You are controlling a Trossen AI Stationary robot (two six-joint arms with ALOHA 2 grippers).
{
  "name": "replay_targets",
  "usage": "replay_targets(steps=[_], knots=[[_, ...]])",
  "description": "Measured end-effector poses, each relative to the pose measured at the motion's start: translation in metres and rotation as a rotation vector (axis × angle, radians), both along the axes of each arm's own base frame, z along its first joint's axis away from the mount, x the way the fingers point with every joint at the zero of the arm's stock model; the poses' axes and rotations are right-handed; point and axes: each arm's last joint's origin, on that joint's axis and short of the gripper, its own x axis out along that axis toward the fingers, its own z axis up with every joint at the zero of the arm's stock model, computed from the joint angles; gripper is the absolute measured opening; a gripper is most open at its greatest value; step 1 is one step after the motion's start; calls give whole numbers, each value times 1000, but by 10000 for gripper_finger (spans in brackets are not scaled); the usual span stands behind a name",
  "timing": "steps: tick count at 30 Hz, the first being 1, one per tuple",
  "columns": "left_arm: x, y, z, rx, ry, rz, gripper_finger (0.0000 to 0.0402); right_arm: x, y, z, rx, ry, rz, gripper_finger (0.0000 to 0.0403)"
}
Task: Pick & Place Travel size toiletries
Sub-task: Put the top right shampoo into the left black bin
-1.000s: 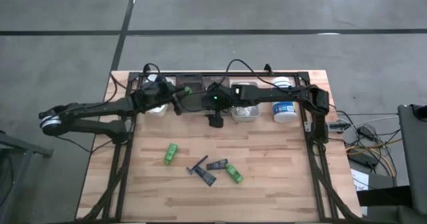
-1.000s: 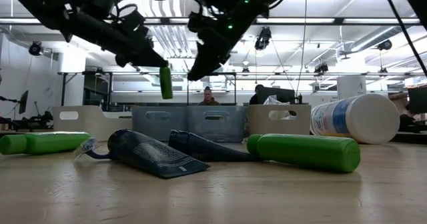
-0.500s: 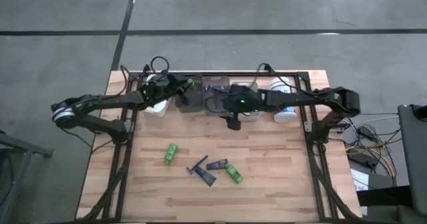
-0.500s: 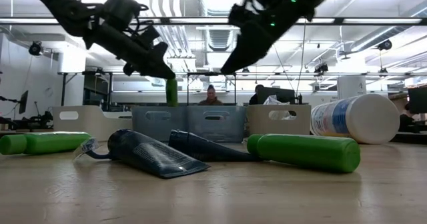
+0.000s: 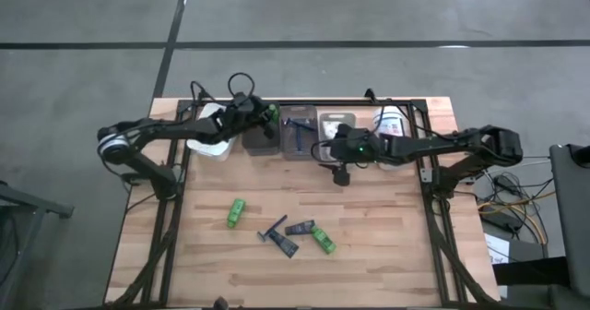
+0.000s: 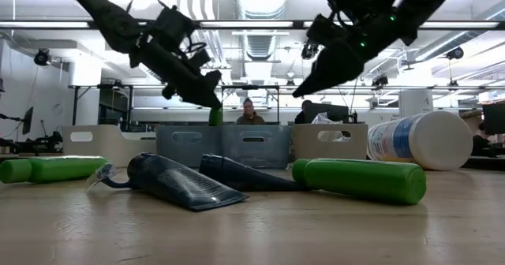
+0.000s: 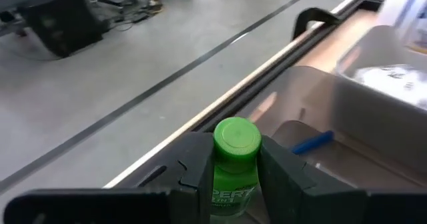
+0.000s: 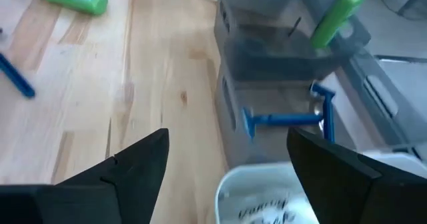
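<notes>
Left tool [image 7: 235, 177] clamped on green bottle [image 7: 235, 159], apparently above dark bin [image 5: 260, 137], right tool [image 8: 227, 161] fingers apart near clear bin [image 5: 300, 137] holding blue razor [image 8: 290, 117]

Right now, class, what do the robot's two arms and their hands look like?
Both arms are dark and slender, draped with looping black cables. The left hand has flat dark fingers. The right hand has wedge-shaped black fingers, and a green light glows on that arm.
</notes>
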Motion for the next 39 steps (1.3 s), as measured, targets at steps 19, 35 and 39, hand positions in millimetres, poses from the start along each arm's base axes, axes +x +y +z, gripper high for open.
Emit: replay_targets(steps=[19, 35, 39], knots=[[6, 19, -40, -99, -62, 100, 108, -8, 1, -13, 7, 37, -1, 249], [7, 20, -45, -116, -80, 135, 122, -8, 1, -13, 12, 33, -5, 239], [7, 20, -45, -117, -78, 136, 150, -8, 1, -13, 22, 30, -11, 252]])
